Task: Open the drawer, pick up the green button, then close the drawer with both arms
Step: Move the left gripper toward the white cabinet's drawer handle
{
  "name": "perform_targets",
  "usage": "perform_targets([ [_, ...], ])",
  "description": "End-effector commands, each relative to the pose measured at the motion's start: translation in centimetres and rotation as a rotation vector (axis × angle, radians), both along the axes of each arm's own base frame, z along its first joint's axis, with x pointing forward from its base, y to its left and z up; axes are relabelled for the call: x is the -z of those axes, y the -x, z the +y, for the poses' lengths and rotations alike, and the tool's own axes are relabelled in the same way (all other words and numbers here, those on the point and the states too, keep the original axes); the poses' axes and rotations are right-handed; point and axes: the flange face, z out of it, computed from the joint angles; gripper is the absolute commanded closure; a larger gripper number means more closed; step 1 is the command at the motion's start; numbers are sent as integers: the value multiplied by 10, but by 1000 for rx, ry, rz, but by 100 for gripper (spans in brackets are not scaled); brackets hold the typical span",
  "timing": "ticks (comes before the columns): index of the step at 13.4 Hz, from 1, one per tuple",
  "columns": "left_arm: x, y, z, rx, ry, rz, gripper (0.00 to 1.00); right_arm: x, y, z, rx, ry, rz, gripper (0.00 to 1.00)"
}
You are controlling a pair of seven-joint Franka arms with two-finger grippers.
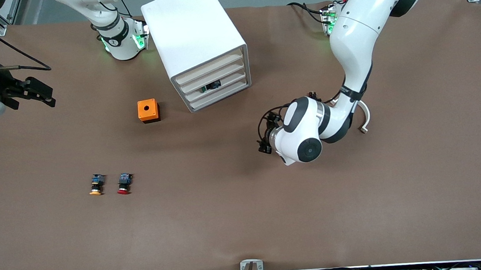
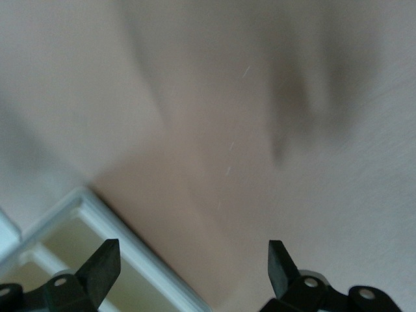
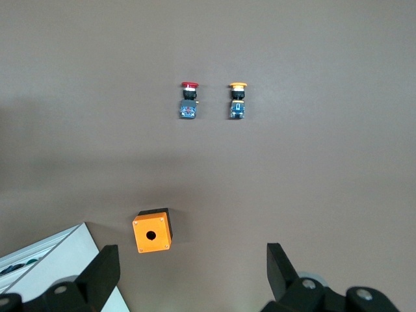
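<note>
Drawer [image 1: 216, 86] third from top in white cabinet [image 1: 195, 41], pushed in – dark button [image 1: 212, 85] glimpsed at its front. Left claw [image 1: 262, 140] released, low over desk [image 1: 245, 218] before cabinet. Right claw [image 3: 188, 276] released, raised over desk at right arm's end – orange box [image 1: 148, 110] near cabinet.

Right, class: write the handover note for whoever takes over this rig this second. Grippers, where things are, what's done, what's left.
Left gripper: open, empty, low over the table in front of the cabinet, toward the left arm's end.
Right gripper: open, empty, waiting at the right arm's end of the table.
Drawer: third from the top, pushed in; a dark part shows through its front.
Green button: not clearly visible.
Orange button and red button lie side by side near the front camera; the orange box is beside the cabinet.
Done: nothing visible.
Left: open the drawer, take the green button, close the drawer.
</note>
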Motion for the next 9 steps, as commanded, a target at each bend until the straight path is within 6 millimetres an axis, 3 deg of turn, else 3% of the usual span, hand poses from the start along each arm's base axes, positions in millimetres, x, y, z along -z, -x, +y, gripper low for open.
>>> perform_targets([
  [1,14,5,-7,-166,56,164,0,4,-1,-6,-5,17,27,0],
  [6,34,23,-18,-372,96,413,2,7,2,-5,2,18,56,0],
  [9,44,61,-46,-339,15,584,4,7,2,-5,4,18,59,0],
])
